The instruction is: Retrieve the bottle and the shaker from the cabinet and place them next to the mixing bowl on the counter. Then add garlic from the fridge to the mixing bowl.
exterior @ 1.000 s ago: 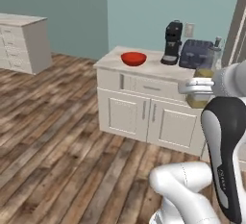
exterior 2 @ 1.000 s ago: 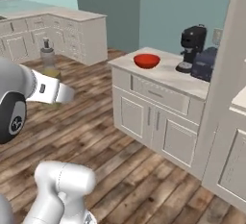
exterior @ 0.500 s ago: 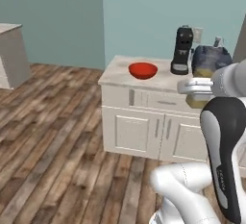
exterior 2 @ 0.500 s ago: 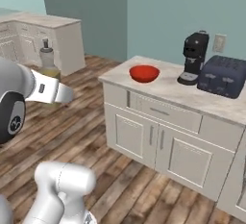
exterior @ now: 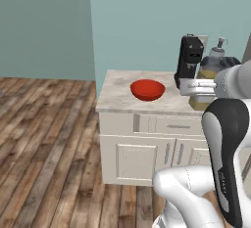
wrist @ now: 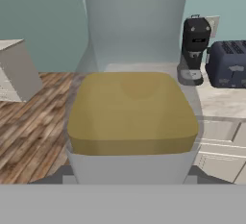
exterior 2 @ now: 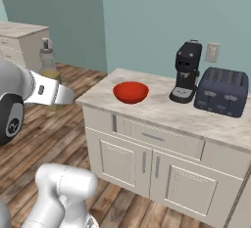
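Note:
My gripper [exterior: 198, 87] is shut on the bottle [exterior: 212, 61], an upright bottle of yellowish-olive liquid with a pale grey cap, held in the air at about counter height. From the right base view the bottle [exterior 2: 48, 68] rises above the gripper [exterior 2: 58, 95], to the left of the counter. The bottle [wrist: 132, 115] stands very close in the hand view. The red mixing bowl [exterior: 147, 89] [exterior 2: 130, 92] sits on the beige marbled counter [exterior: 117, 101] [exterior 2: 162, 110] near its left end. The shaker, cabinet, garlic and fridge are out of view.
A black coffee machine [exterior 2: 186, 73] [exterior: 189, 60] [wrist: 194, 50] stands right of the bowl, and a dark blue toaster [exterior 2: 225, 92] [wrist: 226, 64] beside it. Cream doors and drawers [exterior 2: 142, 161] front the counter. Wooden floor [exterior: 44, 139] stretches to the left. Another cream unit [exterior 2: 17, 41] stands far left.
The whole picture has shifted: the base has moved, and the counter with the bowl now looks nearer and more central. The bottle stays in my grip at the same height.

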Robot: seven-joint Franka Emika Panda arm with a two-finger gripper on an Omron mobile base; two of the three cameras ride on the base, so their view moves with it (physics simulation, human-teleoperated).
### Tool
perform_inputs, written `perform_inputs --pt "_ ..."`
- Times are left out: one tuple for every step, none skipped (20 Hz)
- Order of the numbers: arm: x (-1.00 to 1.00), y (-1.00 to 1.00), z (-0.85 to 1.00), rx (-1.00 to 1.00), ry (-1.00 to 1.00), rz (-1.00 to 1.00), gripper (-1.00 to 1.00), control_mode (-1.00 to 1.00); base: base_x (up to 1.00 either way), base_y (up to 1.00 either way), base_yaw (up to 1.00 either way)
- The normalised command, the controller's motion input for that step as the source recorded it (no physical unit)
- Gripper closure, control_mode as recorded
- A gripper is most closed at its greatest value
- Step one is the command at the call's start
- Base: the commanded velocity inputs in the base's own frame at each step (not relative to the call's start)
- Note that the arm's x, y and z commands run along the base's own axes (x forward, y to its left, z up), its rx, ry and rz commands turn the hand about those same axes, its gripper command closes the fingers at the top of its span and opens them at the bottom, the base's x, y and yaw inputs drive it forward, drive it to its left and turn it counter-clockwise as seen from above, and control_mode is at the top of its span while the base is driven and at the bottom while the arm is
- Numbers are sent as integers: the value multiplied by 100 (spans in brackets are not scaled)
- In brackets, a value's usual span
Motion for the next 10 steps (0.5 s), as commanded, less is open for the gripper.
perform_inputs --pt "0 0 0 0 0 0 100 100 100 4 -29" --pt "0 0 0 0 0 0 100 100 100 8 -28" --pt "0 0 0 0 0 0 100 100 100 14 -28" --pt "0 0 0 0 0 0 100 100 98 18 -28" --pt "0 0 0 0 0 0 100 100 92 23 -28" --pt "0 0 0 0 0 0 100 100 94 30 -29" --pt "0 0 0 0 0 0 100 100 95 38 -31" --pt "0 0 0 0 0 0 100 100 91 39 -32" --pt "0 0 0 0 0 0 100 100 82 49 -35" --pt "0 0 0 0 0 0 100 100 75 55 -38"
